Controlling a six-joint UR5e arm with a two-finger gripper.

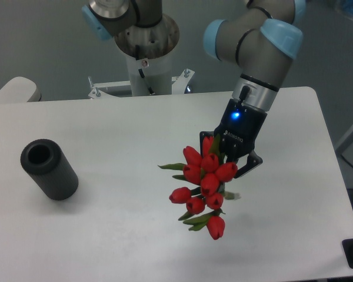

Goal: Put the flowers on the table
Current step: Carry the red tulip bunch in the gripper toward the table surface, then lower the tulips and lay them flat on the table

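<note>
Fingers [251, 166] clamp the tulip bunch [204, 187], buds hanging below-left over the worktop [117, 135]; grey hollow cylinder [49, 169] lies well left.

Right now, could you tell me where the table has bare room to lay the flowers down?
The widest bare patch of the table lies between the dark cylinder and the flowers, which the gripper holds. The near-left strip in front of the cylinder is also bare, as is the right edge beyond the gripper. It is crowded only at the cylinder.
</note>
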